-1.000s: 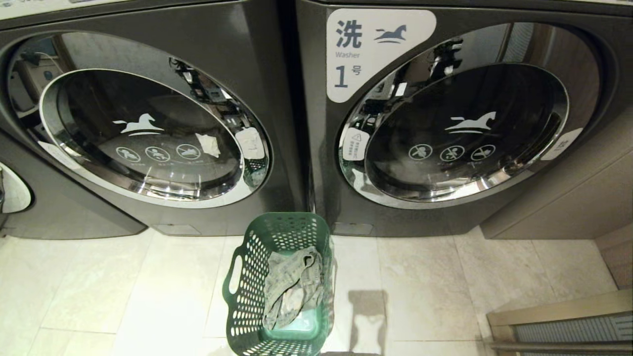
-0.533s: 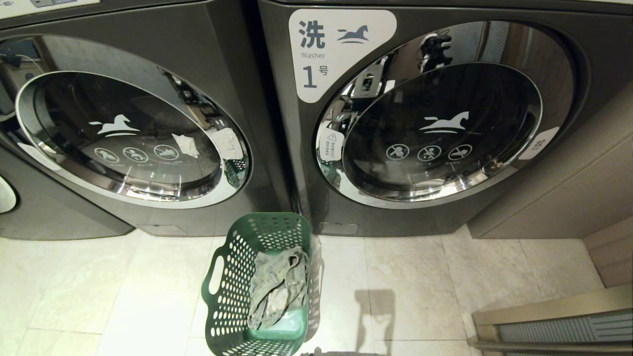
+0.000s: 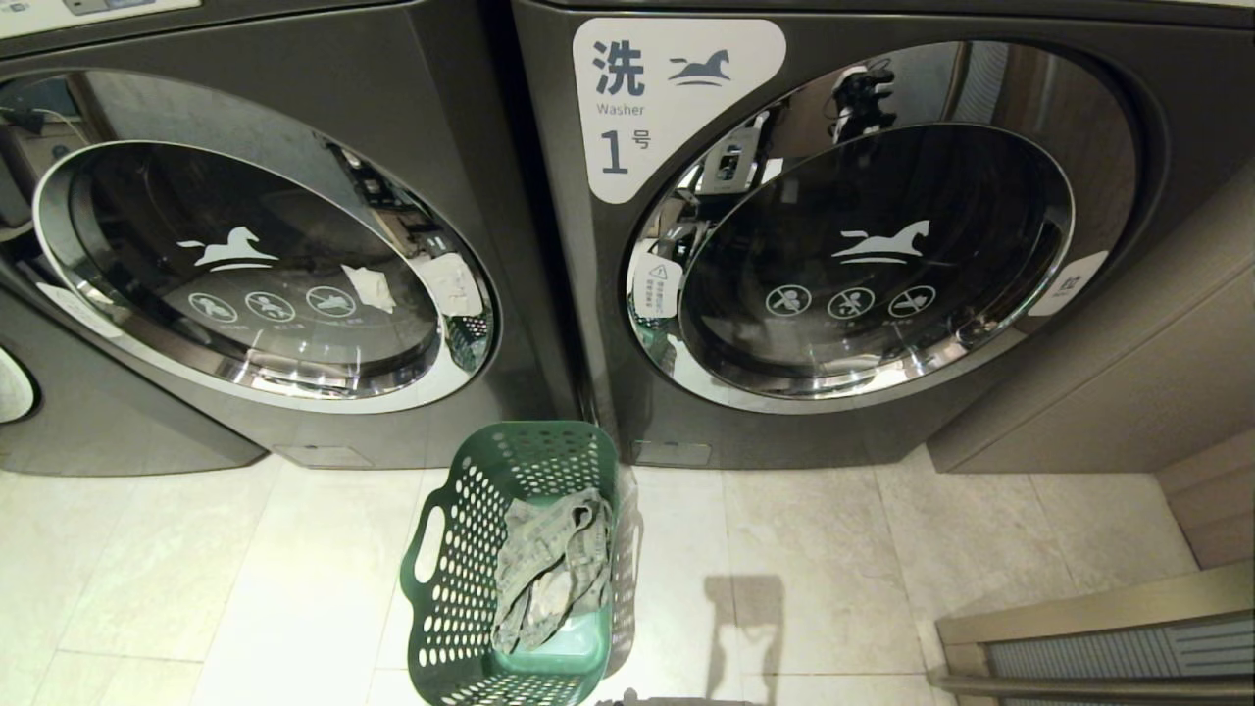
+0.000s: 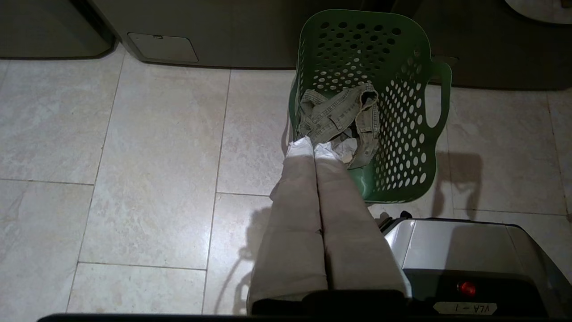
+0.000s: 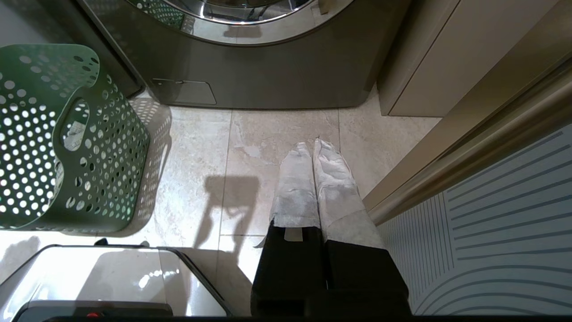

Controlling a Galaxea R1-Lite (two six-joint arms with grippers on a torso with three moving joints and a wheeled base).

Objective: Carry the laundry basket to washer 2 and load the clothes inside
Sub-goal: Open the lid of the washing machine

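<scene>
Over the last second the whole head view slid sideways and then settled, so the camera turned or drove with the robot; the things themselves kept their places. The washer labelled 1 (image 3: pixel 843 245) now fills the right of that view, and the washer to its left (image 3: pixel 255 265), whose label is not in view, is probably washer 2. That suggests the robot is lining up with the machines, with the basket not yet picked up.

The laundry basket (image 3: pixel 520 569) stands on the tiled floor (image 3: pixel 196 588), just in front of the seam between the 2 washers, both doors shut. The clothes (image 3: pixel 549 574), a crumpled grey-beige bundle, lie inside it.

The left gripper (image 4: pixel 314 144) hangs above the near rim of the basket, its cloth-wrapped fingers pressed together and holding nothing. The right gripper (image 5: pixel 311 145) hangs over bare floor beside the basket, in front of washer 1, fingers likewise pressed together and empty.
</scene>
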